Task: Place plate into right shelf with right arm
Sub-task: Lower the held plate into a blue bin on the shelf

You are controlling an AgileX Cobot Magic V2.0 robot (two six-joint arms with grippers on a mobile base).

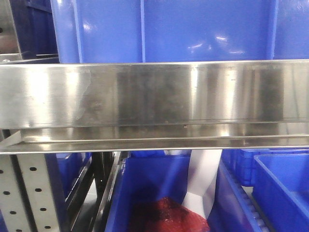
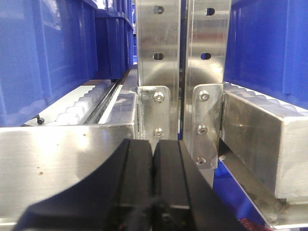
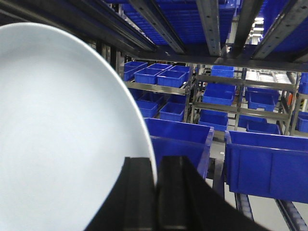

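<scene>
A dark red, net-like bundle (image 1: 169, 217) lies low in a deep blue plastic bin (image 1: 149, 179), cut off by the frame's bottom edge. Just beside it, a white paper-like sheet (image 1: 205, 174) leans against the bin's right wall, its lower end creased. Far off in the right wrist view, small blue plastic crates (image 3: 159, 76) sit in rows on distant grey metal racks (image 3: 159, 88).

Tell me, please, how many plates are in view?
1: the plate, in the right wrist view, held at its rim by the right gripper. Others may be hidden.
</scene>
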